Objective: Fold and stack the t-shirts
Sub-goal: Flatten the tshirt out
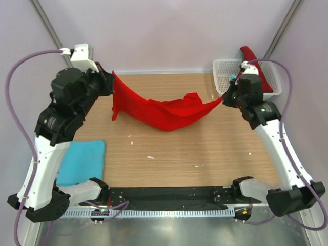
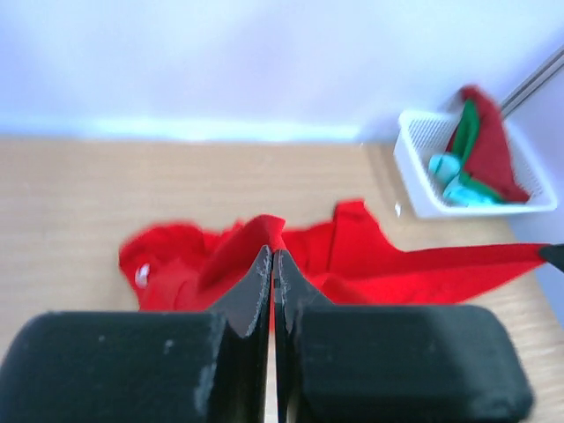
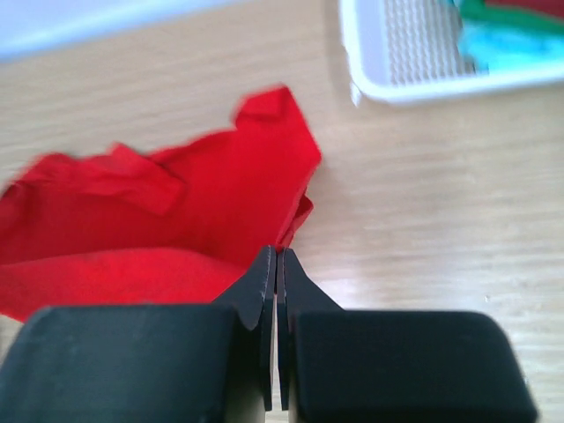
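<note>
Sagging red t-shirt (image 1: 164, 114) spans left gripper (image 1: 112, 85), right gripper (image 1: 225, 97).

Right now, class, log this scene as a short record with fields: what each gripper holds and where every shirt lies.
left gripper: shut on one end of red t-shirt
right gripper: shut on its other end
red t-shirt: strung between them, middle sagging onto table
blue t-shirt: folded flat, table's near left
basket: far right, shirts inside

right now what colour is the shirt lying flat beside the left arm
The flat shirt is light blue, shown best in the top external view.
</note>
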`<control>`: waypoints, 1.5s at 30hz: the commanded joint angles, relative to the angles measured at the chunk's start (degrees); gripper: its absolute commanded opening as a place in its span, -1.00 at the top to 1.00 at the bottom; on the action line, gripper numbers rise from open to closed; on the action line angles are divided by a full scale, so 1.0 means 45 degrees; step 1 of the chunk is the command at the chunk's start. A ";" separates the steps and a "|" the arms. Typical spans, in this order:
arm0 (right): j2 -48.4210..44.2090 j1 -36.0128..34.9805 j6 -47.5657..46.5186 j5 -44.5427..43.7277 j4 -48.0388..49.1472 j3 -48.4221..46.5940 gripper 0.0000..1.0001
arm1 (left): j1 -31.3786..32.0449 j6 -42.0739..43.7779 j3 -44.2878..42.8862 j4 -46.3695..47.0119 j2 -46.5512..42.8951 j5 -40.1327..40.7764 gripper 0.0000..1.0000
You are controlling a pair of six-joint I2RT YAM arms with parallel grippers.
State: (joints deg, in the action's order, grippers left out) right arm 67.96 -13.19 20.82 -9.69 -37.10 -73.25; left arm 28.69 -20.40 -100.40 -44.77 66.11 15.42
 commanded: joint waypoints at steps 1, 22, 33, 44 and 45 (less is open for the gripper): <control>-0.1428 -0.0135 -0.1224 0.1485 -0.1985 -0.2443 0.98 | -0.0066 0.1756 -0.1222 0.1783 -0.0627 0.0108 1.00; -0.2974 -0.0037 0.1369 0.8835 -0.1502 -0.9855 0.97 | 0.0167 0.5118 -0.8102 0.4519 -0.1099 -0.0871 1.00; -0.2897 -0.0037 0.0394 0.3934 -0.3256 -0.4239 0.97 | -0.0258 0.5982 -0.3338 0.6802 0.2475 -0.1037 1.00; -0.0560 0.0958 -0.0113 -0.0224 0.0000 0.2819 0.97 | -0.2312 0.4264 -0.3778 0.9656 1.2542 -0.5418 1.00; -0.0088 0.1094 -0.0289 -0.0441 0.0254 0.2822 0.98 | -0.2351 0.4145 -0.4614 0.9734 1.3232 -0.5516 1.00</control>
State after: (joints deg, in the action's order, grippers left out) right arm 63.92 -9.26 21.37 -4.99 -45.23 -61.25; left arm 19.03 1.48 -110.85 -7.77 121.40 -3.22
